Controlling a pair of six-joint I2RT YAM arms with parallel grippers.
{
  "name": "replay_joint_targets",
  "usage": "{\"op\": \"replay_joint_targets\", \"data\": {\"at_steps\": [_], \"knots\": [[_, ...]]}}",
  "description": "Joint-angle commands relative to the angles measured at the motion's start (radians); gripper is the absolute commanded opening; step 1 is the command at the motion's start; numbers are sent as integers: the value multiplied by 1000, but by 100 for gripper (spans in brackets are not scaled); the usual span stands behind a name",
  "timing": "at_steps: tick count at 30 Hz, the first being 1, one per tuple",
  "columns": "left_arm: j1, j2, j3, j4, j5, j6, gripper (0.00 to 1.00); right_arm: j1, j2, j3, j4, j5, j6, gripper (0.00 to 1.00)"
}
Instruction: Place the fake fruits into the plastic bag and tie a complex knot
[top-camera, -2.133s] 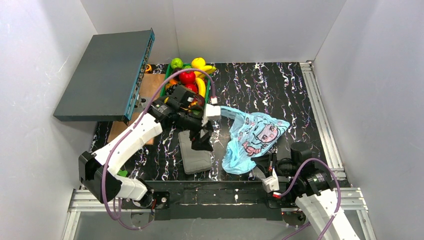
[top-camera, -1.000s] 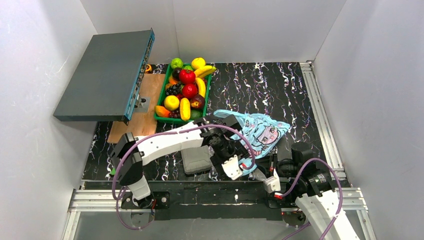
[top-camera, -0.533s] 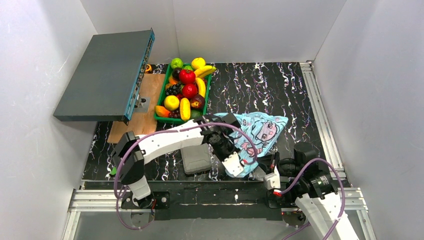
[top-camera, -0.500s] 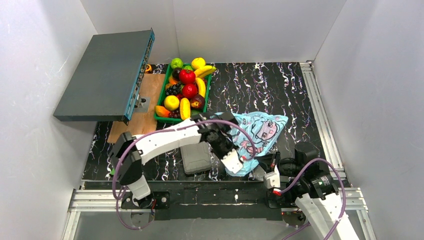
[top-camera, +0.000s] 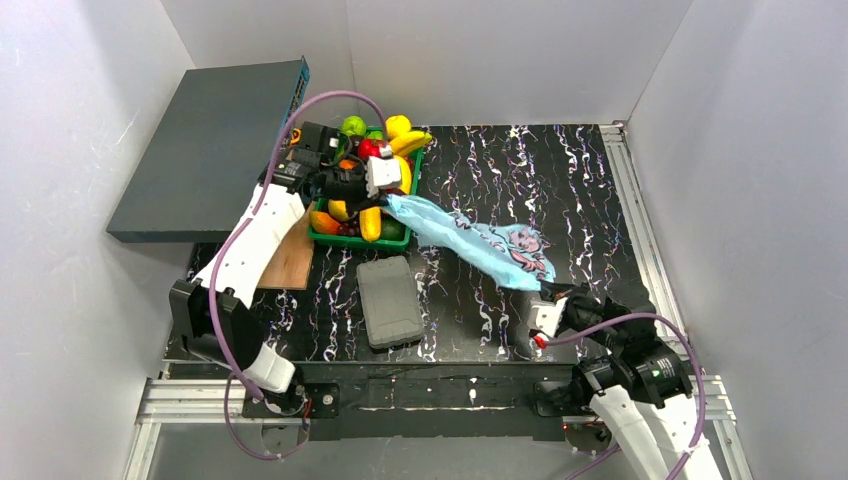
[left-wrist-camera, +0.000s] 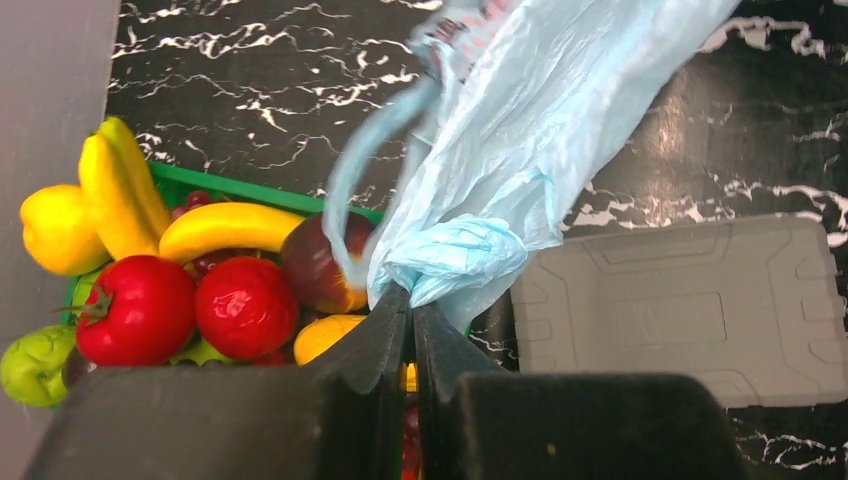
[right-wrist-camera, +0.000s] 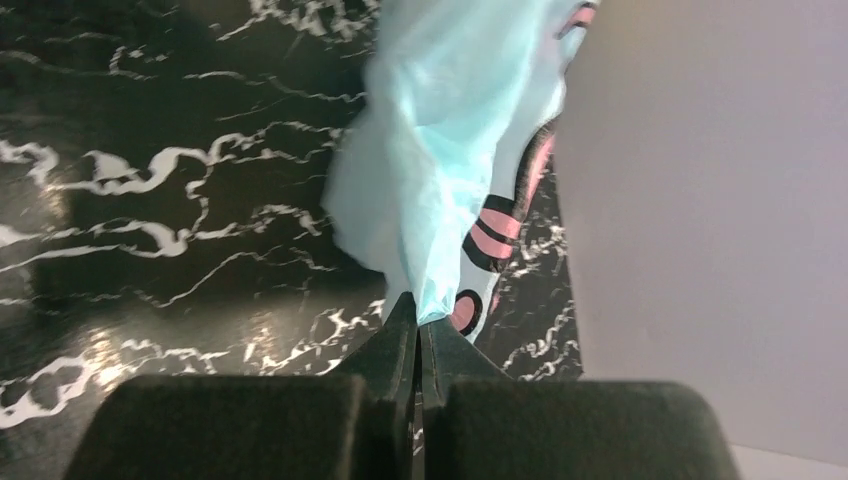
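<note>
The light-blue plastic bag (top-camera: 470, 240) hangs stretched in a band between both grippers, above the table. My left gripper (top-camera: 390, 202) is shut on a bunched end of the bag (left-wrist-camera: 455, 255), right over the front of the green tray; a thin handle loop (left-wrist-camera: 365, 165) dangles beside it. My right gripper (top-camera: 548, 296) is shut on the opposite end of the bag (right-wrist-camera: 450, 150), near the front right. The fake fruits (top-camera: 372, 165) lie piled in the tray: bananas (left-wrist-camera: 220, 228), red apples (left-wrist-camera: 135, 310), a lemon (left-wrist-camera: 55, 230), a plum (left-wrist-camera: 315, 265). A knot is not in view.
The green tray (top-camera: 340, 237) stands at the back left beside a wooden board (top-camera: 290, 262). A large dark grey box (top-camera: 215, 150) leans over the left side. A grey ribbed case (top-camera: 390, 300) lies front centre. White walls enclose the table (top-camera: 520, 170).
My left gripper was open; it has swung back-left to the tray and is now shut on the bag, pulling the bag taut. The right arm rose and moved slightly toward the back, still holding its end.
</note>
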Motion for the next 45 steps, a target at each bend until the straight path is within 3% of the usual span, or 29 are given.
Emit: {"op": "replay_joint_targets", "data": {"at_steps": [1, 8, 9, 10, 11, 12, 13, 17, 21, 22, 24, 25, 27, 31, 34, 41, 45], "knots": [[121, 16, 86, 57, 2, -91, 0, -24, -4, 66, -59, 143, 95, 1], [83, -80, -29, -88, 63, 20, 0, -25, 12, 117, -249, 27, 123, 1], [61, -98, -50, -143, 59, 74, 0, -25, 48, 148, -279, -4, 145, 10], [29, -123, -80, -193, 46, 122, 0, -25, 91, 196, -318, -49, 161, 34], [0, -148, -120, -217, 37, 152, 0, -25, 136, 244, -392, -98, 171, 70], [-25, -178, -157, -234, 32, 177, 0, -24, 183, 301, -453, -157, 180, 95], [-56, -216, -196, -250, 29, 195, 0, -25, 228, 383, -516, -226, 177, 98], [-144, -295, -335, -350, -16, 341, 0, -25, 366, 574, -639, -454, 263, 98], [-207, -397, -474, -390, -69, 472, 0, -25, 432, 635, -464, -467, 547, 98], [-219, -419, -501, -401, -81, 497, 9, -26, 455, 635, -410, -426, 598, 98], [-229, -456, -504, -412, -96, 491, 46, -27, 512, 627, -312, -301, 686, 99], [-230, -466, -483, -403, -91, 441, 58, -33, 566, 623, -262, -225, 717, 98], [-230, -450, -397, -386, -75, 293, 66, -70, 662, 619, -193, -175, 772, 98], [-182, -314, -174, -343, -59, 4, 67, -230, 881, 677, -124, -242, 905, 95], [-128, -249, -123, -254, -83, -126, 69, -310, 1022, 741, -147, -300, 937, 91], [-131, -164, -224, -94, -186, -70, 85, -319, 1186, 700, -85, -302, 956, 91], [-131, -133, -189, -83, -165, -75, 87, -329, 1255, 678, -6, -244, 967, 91]]}}
